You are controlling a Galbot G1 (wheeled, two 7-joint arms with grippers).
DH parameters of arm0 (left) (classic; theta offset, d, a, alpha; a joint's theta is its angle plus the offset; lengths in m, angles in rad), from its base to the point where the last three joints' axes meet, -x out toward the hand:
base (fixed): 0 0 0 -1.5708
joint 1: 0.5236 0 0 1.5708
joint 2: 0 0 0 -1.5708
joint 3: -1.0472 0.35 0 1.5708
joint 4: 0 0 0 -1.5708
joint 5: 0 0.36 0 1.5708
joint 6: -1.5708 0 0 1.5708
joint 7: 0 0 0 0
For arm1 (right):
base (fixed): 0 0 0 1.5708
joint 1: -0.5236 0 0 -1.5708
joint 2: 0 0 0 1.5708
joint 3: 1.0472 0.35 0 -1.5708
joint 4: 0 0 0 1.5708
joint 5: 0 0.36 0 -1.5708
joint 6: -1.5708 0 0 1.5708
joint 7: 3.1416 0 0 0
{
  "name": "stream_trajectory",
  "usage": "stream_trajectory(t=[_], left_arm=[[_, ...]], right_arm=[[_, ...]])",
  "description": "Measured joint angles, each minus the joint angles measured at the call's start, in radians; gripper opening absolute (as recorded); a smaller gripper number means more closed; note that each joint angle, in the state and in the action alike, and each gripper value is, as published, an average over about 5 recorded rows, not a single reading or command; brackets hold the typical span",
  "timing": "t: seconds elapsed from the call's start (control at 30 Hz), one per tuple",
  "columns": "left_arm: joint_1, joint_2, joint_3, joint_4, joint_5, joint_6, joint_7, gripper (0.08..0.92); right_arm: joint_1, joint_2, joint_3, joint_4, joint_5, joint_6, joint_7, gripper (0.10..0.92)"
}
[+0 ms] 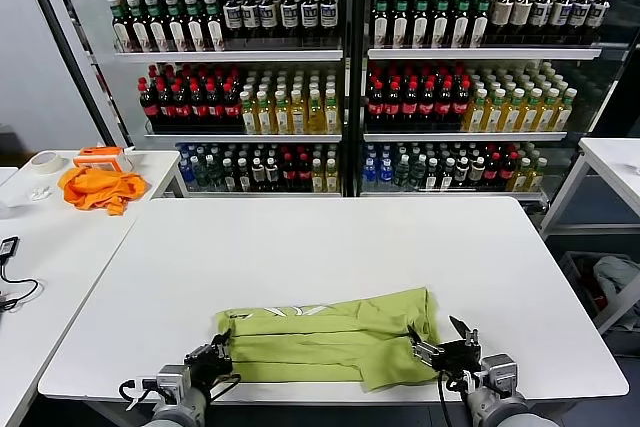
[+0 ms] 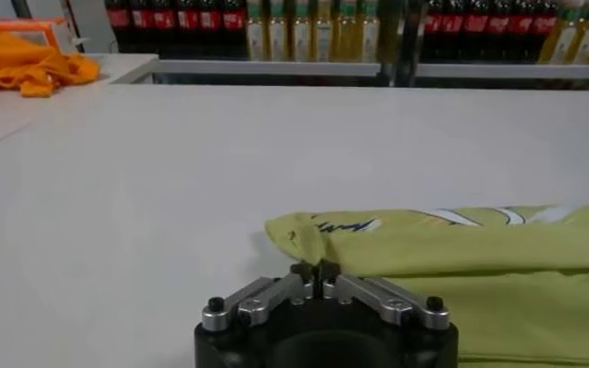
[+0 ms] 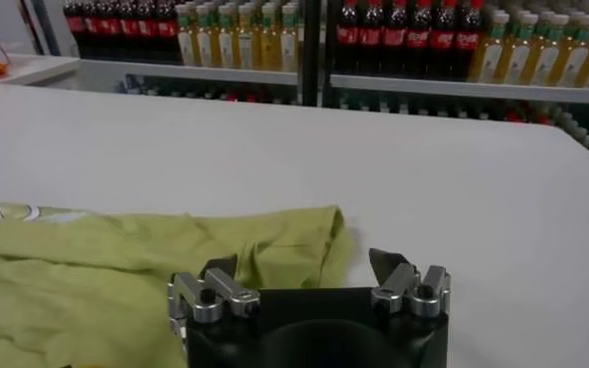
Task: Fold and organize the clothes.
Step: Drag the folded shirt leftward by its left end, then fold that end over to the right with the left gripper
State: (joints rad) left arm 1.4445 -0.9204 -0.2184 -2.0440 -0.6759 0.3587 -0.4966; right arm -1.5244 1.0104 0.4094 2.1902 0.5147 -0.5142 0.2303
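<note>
Head view first: behind my counter (image 1: pixel 300 247) stands a wall of glass-fronted shelves (image 1: pixel 345 67), packed with rows of bottles with dark, red-labelled and yellow contents. My counter is a broad white slab, smooth and matte, with rounded corners. A second white table (image 1: pixel 60 237) sits to my left, and on its far end lie a crumpled orange cloth (image 1: pixel 100 187) and a roll of tape (image 1: pixel 45 161).

On the near part of my counter lies the T-shirt (image 1: pixel 330 337), a lime yellow-green cotton piece folded into a long, low band running left to right, soft and wrinkled, with a strip of white lettering showing along its far-left edge. Its right end bunches up into a loose flap.

My left claw (image 2: pixel 314 271) is at the shirt's left end, low over the near edge, its black tips pressed together right against the fabric's edge; whether any cloth is pinched between them I cannot tell. My right claw (image 3: pixel 302 266) is at the shirt's right end, spread wide, one tip over the cloth and the other over bare counter.
</note>
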Motion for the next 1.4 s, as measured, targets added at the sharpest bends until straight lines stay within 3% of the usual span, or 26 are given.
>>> stream_trajectory(t=[0.27,0.87,1.1,1.4], left_arm=[[0.031,0.048,-0.118,-0.011,0.027,0.035,0.040,0.101],[0.155,0.189,-0.561,0.039,0.054,0.088,0.120,0.101],[0.155,0.180,-0.571,-0.099,-0.052,0.140,0.102,0.101],[0.122,0.128,-0.471,-0.229,-0.236,0.175,0.106,0.101]], right_arm=[[0.022,0.002,-0.015,-0.006,-0.001,0.001,0.001,0.823],[0.076,0.003,-0.070,-0.023,-0.007,0.002,0.003,0.823],[0.090,-0.007,-0.079,-0.021,-0.013,0.002,0.003,0.823],[0.104,-0.008,-0.096,-0.023,-0.031,0.001,0.003,0.823]])
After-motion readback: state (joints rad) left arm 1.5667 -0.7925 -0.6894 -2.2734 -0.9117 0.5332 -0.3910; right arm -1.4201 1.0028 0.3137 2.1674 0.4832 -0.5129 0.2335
